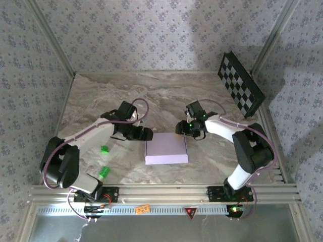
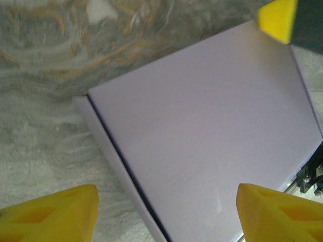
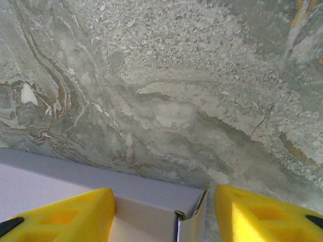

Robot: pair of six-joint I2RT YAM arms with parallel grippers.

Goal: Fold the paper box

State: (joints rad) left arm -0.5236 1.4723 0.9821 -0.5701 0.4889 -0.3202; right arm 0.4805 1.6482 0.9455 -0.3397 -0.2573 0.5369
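The paper box [image 1: 166, 149] lies folded on the marble table, a flat squarish lavender box with its lid down. My left gripper [image 1: 146, 134] hovers at the box's far left corner. In the left wrist view its yellow fingertips [image 2: 60, 209] stand wide apart over the box [image 2: 212, 126], with the box's left edge between them, touching nothing. My right gripper [image 1: 181, 129] is at the far right corner. Its jaws [image 3: 164, 194] are open and straddle that corner of the box [image 3: 146, 194], where a side seam gapes slightly. A yellow fingertip of the right gripper [image 2: 276, 17] shows in the left wrist view.
A black-and-white checkerboard panel [image 1: 241, 83] leans against the back right wall. Two small green objects [image 1: 105, 149] [image 1: 103, 173] lie on the table left of the box, near the left arm. A metal rail [image 1: 161, 192] runs along the near edge.
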